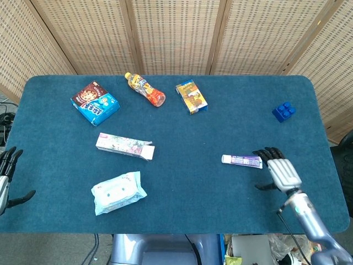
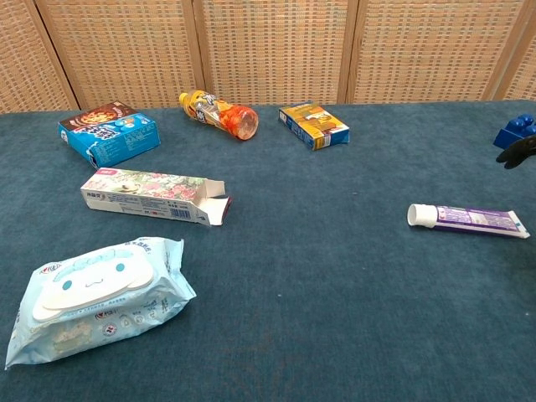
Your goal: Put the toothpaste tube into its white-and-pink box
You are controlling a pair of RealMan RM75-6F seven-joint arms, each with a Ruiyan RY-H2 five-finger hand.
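Light, soft tube [image 1: 242, 160]: best pinched mid-body. Right robot hand [image 1: 280, 172] just beside its crimp, seemingly open, empty.

No lettering on the box [image 2: 155, 196], tube [image 2: 469, 219], wipes pack [image 2: 92, 295] or other packages is legible.

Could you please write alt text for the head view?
The right hand, open, hovers by the crimped end of the toothpaste tube on a blue table; the open-ended box lies further left.
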